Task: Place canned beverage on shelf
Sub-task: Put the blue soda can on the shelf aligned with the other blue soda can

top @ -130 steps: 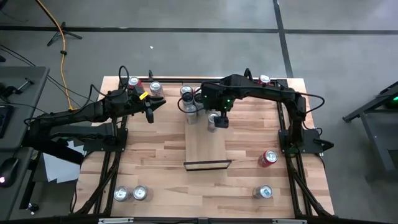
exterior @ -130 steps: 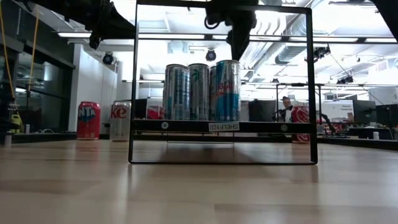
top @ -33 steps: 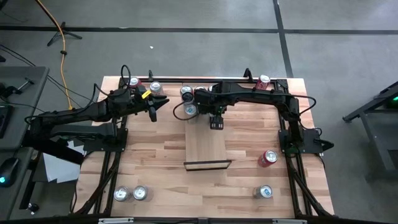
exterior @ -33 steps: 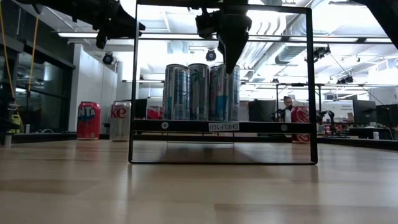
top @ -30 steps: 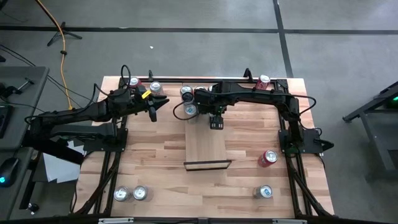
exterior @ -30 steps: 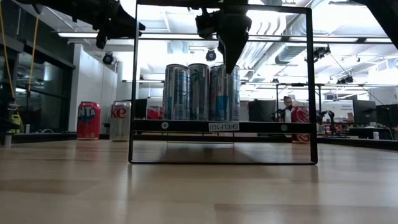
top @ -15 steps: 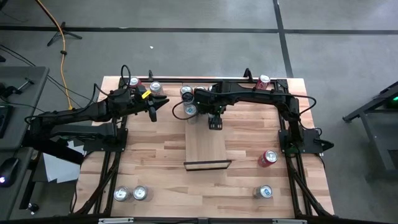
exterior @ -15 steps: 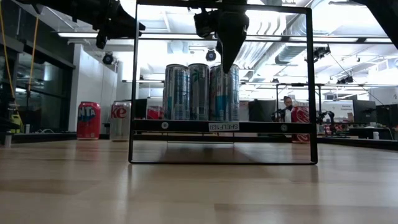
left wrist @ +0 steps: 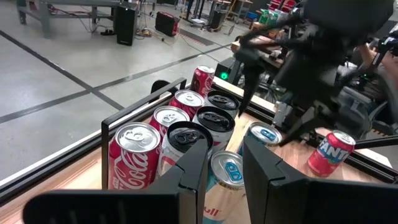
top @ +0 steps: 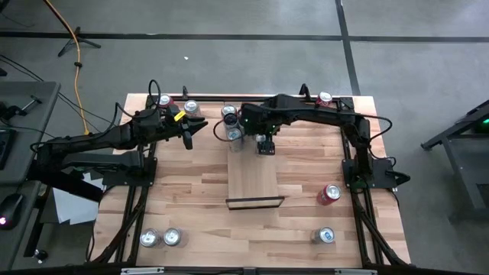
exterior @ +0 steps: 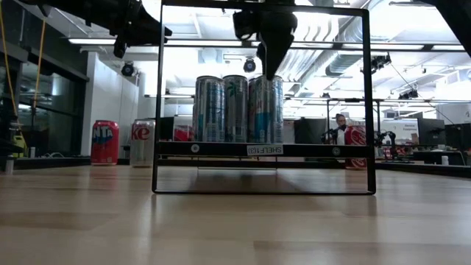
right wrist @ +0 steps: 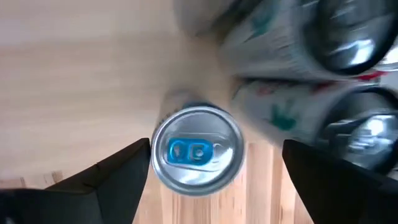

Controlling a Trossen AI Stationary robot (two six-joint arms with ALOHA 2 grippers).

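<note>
Can [right wrist: 197, 152] stands below open right end effector [right wrist: 211, 163]

Counter [top: 191, 198]: butcher-block wood in pale and darker strips, smooth with a soft sheen in the low view. Shelf [top: 254, 182]: plain pale wood board, matt, with thin black metal rails at its short ends. Slim beverage can [right wrist: 197, 155]: bright brushed-metal lid with a blue pull tab — glossy, smooth. Red cans [left wrist: 134, 163] at the counter's far edge: glossy printed metal walls, silver tops. Right end effector [right wrist: 217, 180] and left end effector [left wrist: 224, 168]: matt black fingers, plastic-looking. Floor [top: 229, 61]: smooth grey concrete.
</note>
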